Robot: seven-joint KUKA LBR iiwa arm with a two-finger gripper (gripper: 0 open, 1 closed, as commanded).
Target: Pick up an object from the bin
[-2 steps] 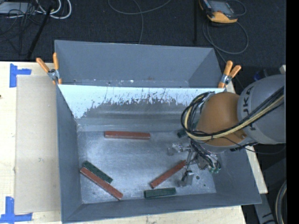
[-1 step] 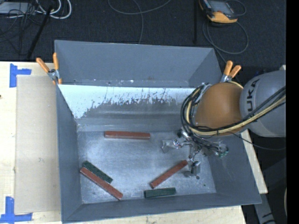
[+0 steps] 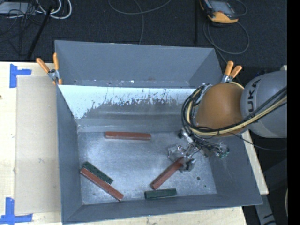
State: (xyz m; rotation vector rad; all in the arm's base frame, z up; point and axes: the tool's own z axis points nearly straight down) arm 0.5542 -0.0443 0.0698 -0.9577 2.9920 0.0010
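A short dark green bar (image 3: 160, 194) lies flat just nearer the camera than the lower end of the slanted red-brown bar (image 3: 164, 177), close to it but apart from it.

Well to the left of the slanted bar, and about as near as its lower end, two more bars lie side by side at a shared slant. One is a long red-brown bar (image 3: 101, 184) and the other a dark green bar (image 3: 97, 172) that touches its far edge.

The slanted red-brown bar rests on the floor of the grey bin (image 3: 136, 69), right of the middle. It runs from its near, lower-left end up and to the right.

The end effector (image 3: 185, 161) is directly on the far, upper-right end of that bar, low over the floor, and the bar's tip disappears beneath its metal parts. Whether the end effector is wide or narrow cannot be told, nor whether it grips the bar, because the parts there blend into one another.

Farther from the camera than the slanted bar, and to its left, a fourth red-brown bar (image 3: 127, 135) lies level and alone, well apart from the rest.

Above the upper end of the slanted bar sits the rounded orange cover (image 3: 220, 108) of the wrist. Looped cables (image 3: 190, 111) run along its left side, and the grey arm (image 3: 265, 107) extends off to the right.
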